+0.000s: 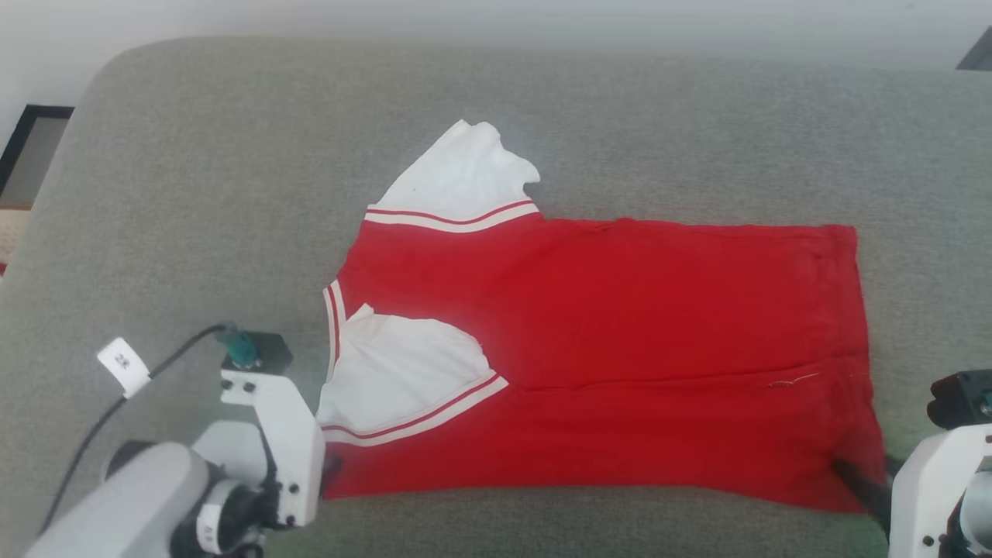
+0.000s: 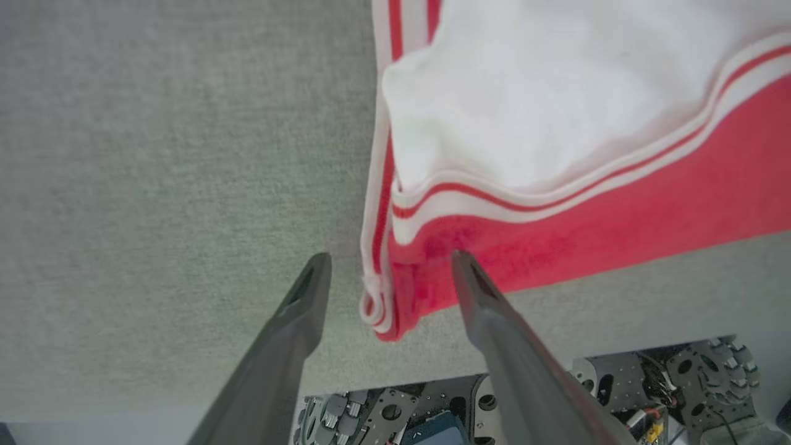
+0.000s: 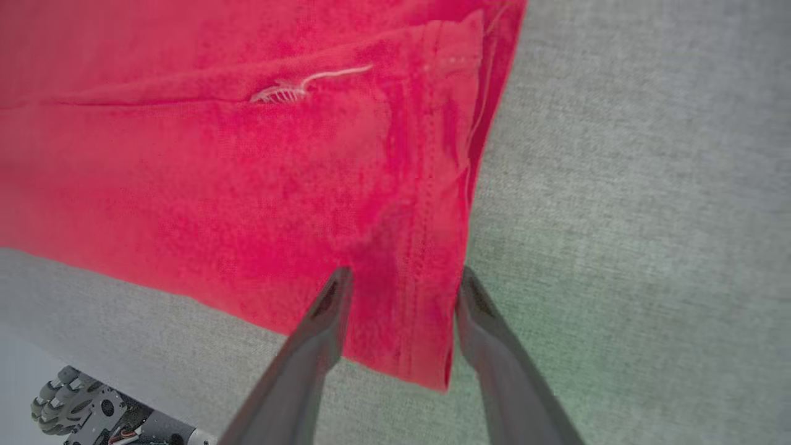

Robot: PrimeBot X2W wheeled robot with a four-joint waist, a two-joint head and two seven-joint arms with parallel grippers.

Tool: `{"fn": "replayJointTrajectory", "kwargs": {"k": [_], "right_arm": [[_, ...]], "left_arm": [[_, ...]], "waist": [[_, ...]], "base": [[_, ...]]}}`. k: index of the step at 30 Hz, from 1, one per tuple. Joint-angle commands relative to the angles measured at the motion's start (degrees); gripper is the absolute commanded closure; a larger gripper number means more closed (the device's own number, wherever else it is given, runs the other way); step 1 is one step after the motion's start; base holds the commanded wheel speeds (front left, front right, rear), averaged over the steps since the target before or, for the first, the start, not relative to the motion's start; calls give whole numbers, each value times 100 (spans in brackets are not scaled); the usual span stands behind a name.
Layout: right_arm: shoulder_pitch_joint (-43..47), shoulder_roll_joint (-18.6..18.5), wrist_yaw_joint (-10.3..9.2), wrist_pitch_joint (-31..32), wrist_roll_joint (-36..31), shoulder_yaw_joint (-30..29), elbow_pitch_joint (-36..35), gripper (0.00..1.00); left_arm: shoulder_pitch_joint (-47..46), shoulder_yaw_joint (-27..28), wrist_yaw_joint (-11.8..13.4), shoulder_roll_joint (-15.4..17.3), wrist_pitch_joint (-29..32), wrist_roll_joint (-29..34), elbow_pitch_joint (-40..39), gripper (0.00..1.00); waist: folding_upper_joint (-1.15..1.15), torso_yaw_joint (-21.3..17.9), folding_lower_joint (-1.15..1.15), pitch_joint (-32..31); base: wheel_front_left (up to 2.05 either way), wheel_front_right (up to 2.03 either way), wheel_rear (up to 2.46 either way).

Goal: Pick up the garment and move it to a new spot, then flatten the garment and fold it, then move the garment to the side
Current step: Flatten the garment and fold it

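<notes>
Two grippers, both with fingers apart, nothing pinched. My left gripper [image 2: 389,259] straddles the striped neck corner [image 2: 380,309] of the shirt [image 1: 620,310]: one finger on red cloth, the other on bare cushion [image 1: 194,194] just beside the trim. My right gripper [image 3: 405,272] straddles the hem corner [image 3: 420,346], with cloth lying flat between the fingers.

The shirt is spread ahead of both sets of fingers and looks folded lengthwise. One white sleeve [image 1: 403,364] is tucked on top just beyond my left fingers.

Handling guess: light, limp knit with zero stiffness. It'll sag and drag, and layers can slip apart. Best bite is these two near corners, since stitched hem and ribbed trim are thicker. Need every layer in the pinch.

The cushion is grey, coarse-woven and looks soft. I expect friction on a drag, but fingertips can press in under an edge.

Pale wall [image 1: 496,15] beyond the far side. My wheeled base [image 2: 680,383] sits behind the fingers.
</notes>
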Motion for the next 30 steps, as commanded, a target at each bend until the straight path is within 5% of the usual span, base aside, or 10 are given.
{"fn": "replayJointTrajectory", "kwargs": {"k": [1,9,14,24,30], "right_arm": [[-51,26,-9,-49,4,-9,-1,0],[-244,115,-9,-639,18,-133,-206,0],[-619,191,-6,-1748,-57,-94,-540,0],[-1275,192,-5,-4731,-590,420,-497,0],[-1465,211,-5,-5737,-710,696,-221,0]], "left_arm": [[-97,50,42,53,11,9,-41,0],[-616,183,196,567,376,298,-749,0],[-1130,294,61,707,382,467,-824,0],[-2267,446,-750,489,-165,700,235,0],[-2994,421,-1188,353,-415,924,1080,0]], "waist": [[0,-22,0,-19],[0,-270,0,-69],[0,-570,0,7],[0,-1387,0,508],[0,-1800,0,886]], "base": [[0,0,0],[0,0,0],[0,0,0],[0,0,0],[0,0,0]]}}
